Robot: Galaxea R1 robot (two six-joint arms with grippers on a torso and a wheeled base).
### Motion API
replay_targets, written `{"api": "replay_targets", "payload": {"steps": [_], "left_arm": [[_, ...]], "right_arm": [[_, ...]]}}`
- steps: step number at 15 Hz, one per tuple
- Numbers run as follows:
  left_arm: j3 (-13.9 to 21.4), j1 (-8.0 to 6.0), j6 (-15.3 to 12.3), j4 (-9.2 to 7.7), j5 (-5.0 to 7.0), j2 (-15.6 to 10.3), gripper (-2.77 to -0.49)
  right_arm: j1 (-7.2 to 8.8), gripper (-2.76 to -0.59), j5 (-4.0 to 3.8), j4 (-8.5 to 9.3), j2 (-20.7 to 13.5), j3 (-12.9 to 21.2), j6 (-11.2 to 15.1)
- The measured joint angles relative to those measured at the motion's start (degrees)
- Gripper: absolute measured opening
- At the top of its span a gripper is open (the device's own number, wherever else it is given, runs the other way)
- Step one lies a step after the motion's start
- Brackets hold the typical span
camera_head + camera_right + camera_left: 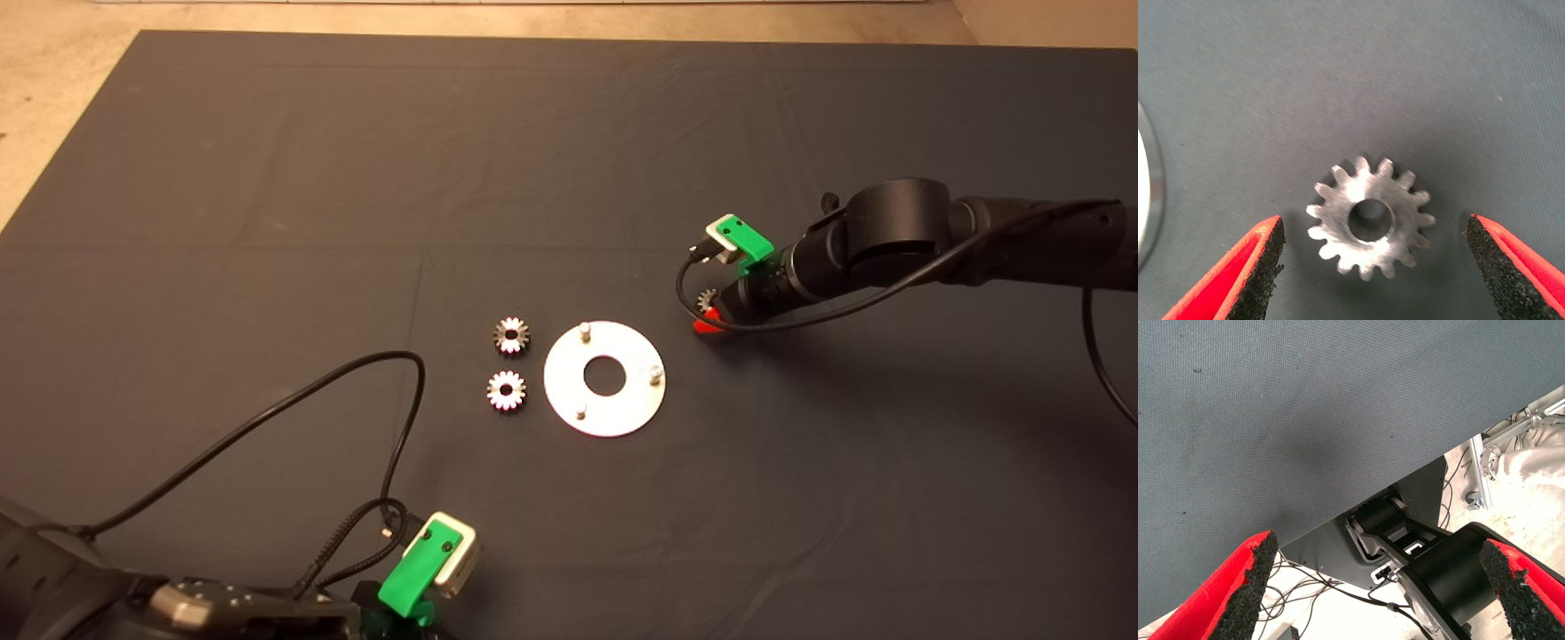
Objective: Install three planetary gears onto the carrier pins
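A flat silver disc [622,404] with a central hole lies mid-mat, with three upright pins [584,331] on it. Two small silvery gears [511,335] [506,390] lie just left of it. A third gear [1369,217] lies flat on the mat right of the disc, partly hidden under the right arm in the head view [707,300]. My right gripper [1375,267] is open, low over this gear, its fingers on either side and apart from it. My left gripper [1381,593] is open and empty, parked at the mat's lower left edge [418,596].
The dark mat [356,178] covers the table. The disc's rim [1150,193] shows at the edge of the right wrist view. Cables [382,427] trail from the left arm across the lower left mat. Beyond the mat's edge, a stand and wires [1485,473] show.
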Motion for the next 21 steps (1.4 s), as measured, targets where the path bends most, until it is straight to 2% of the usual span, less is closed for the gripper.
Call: {"api": "replay_targets", "payload": {"steps": [8, 9, 11, 13, 14, 16, 21], "left_arm": [[0.0, 0.00, 0.0, 0.00, 0.02, -0.3, -1.08], [0.0, 0.00, 0.0, 0.00, 0.02, -0.3, -1.08], [0.0, 0.00, 0.0, 0.00, 0.02, -0.3, -1.08], [0.0, 0.00, 0.0, 0.00, 0.02, -0.4, -1.08], [0.0, 0.00, 0.0, 0.00, 0.02, -0.5, -1.08], [0.0, 0.00, 0.0, 0.02, 0.02, -0.5, -1.08], [0.0, 0.00, 0.0, 0.00, 0.00, -0.6, -1.08]], "right_arm": [[0.00, -1.54, 0.18, -0.20, -0.2, 0.0, 0.0], [-0.01, -1.67, 0.18, -0.26, -0.1, 0.0, 0.0], [-0.23, -1.68, 0.20, -0.48, 0.0, 0.0, 0.0], [-1.19, -1.84, 0.24, -0.50, 0.0, 0.0, 0.0], [-1.27, -1.85, 0.30, -0.52, 0.0, 0.0, 0.0], [-1.16, -1.98, 0.30, -0.54, 0.0, 0.0, 0.0], [-1.16, -1.98, 0.33, -0.54, 0.0, 0.0, 0.0]]}}
